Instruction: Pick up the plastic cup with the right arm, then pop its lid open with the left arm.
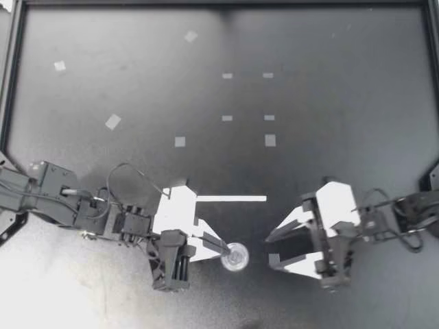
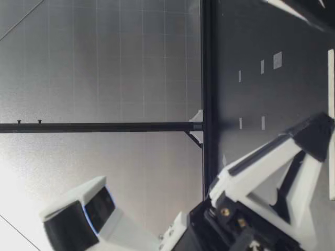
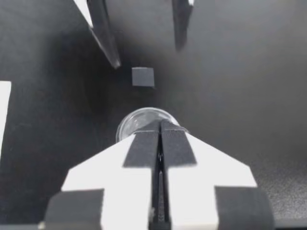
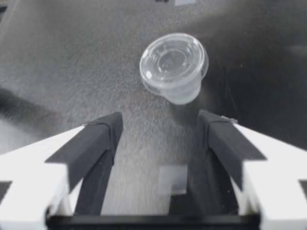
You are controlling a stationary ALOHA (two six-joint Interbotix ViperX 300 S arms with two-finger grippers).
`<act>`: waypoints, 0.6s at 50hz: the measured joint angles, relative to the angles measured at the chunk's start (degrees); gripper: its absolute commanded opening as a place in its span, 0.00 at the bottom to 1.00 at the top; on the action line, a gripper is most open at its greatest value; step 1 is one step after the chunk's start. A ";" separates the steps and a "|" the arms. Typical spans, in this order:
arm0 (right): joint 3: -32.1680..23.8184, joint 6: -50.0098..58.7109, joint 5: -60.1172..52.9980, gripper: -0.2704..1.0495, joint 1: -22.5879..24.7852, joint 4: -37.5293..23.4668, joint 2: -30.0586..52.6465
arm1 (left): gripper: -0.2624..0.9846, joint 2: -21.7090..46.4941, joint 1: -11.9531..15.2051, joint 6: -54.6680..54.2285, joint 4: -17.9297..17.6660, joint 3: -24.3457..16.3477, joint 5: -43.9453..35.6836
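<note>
Left pincer [image 1: 225,250] closed, tips at lidded clear cup [image 1: 237,258].

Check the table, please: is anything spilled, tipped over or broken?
Nothing serious. The clear cup stands with its lid on and no spill around it, at the tip of the left gripper, whose jaws are shut. The right gripper is open opposite. Only a few tape scraps lie crooked, unlike the straight ones.

No lettering, number or sign is readable on the cup [image 1: 236,258], tape marks [image 1: 269,140] or table [image 1: 343,103].
</note>
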 measured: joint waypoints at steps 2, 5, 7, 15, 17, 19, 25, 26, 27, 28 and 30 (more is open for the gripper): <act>-0.44 0.00 0.00 0.69 -0.09 0.44 0.44 | 0.17 -0.09 0.00 0.00 0.00 0.00 -0.09; -0.79 0.09 0.00 0.69 0.00 1.58 1.05 | 0.17 0.00 0.00 0.00 0.00 0.18 -0.09; -0.97 0.09 0.00 0.69 -0.09 2.37 1.41 | 0.17 0.00 0.00 0.00 0.00 0.26 0.00; -2.46 0.09 0.09 0.70 0.00 4.13 2.90 | 0.17 0.35 0.00 0.00 -0.09 0.35 0.00; -3.08 0.09 0.18 0.70 -0.09 4.04 3.34 | 0.17 0.70 -0.09 0.00 -0.09 0.35 -0.09; -3.69 0.09 0.53 0.70 -0.09 4.04 3.78 | 0.17 0.97 -0.09 0.00 -0.18 0.35 -0.09; -5.36 0.09 2.29 0.70 -0.09 4.13 5.01 | 0.17 1.85 -0.09 0.00 -0.18 0.35 0.00; -5.62 0.09 2.46 0.70 0.00 4.13 5.19 | 0.17 1.85 -0.09 0.00 -0.18 0.35 0.00; -5.80 0.09 2.55 0.70 0.00 4.13 5.36 | 0.17 1.93 -0.09 0.00 -0.18 0.35 -0.09; -5.98 0.09 2.72 0.70 0.00 4.04 5.45 | 0.17 1.93 -0.09 0.00 -0.18 0.35 0.00; -6.15 0.09 2.81 0.70 0.00 4.13 5.62 | 0.17 1.93 -0.09 0.00 -0.18 0.35 -0.09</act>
